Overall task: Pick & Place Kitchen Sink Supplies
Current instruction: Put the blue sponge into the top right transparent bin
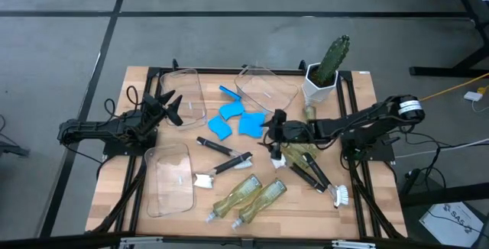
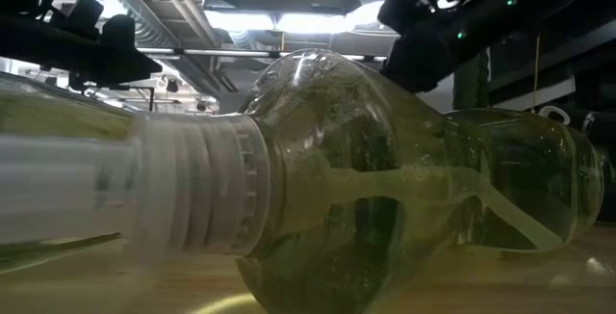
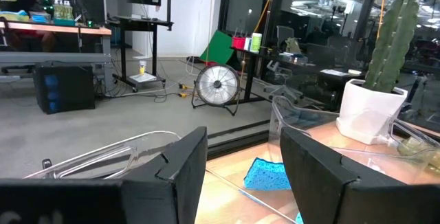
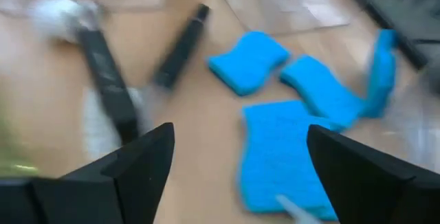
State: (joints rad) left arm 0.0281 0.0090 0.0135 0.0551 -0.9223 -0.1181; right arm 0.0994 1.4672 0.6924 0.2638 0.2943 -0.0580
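Four soft blue sponges clustered mid-tabletop between clear bins; two glossy soap bottles lying near front edge. Right end effector spread beside sponges; left end effector spread, idle over left bin.

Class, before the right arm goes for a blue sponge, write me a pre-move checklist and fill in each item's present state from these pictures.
1. Right gripper open: ok, its fingers stand wide apart.
2. Sponge in front of it: ok, a blue sponge lies between the fingers in the right wrist view.
3. Sponge free of neighbours: not ok, the other sponges crowd close.
4. Left gripper clear of the sponges: ok, it is open over a clear bin.
5. Soap bottles out of the way: ok, lying clear of the sponges.
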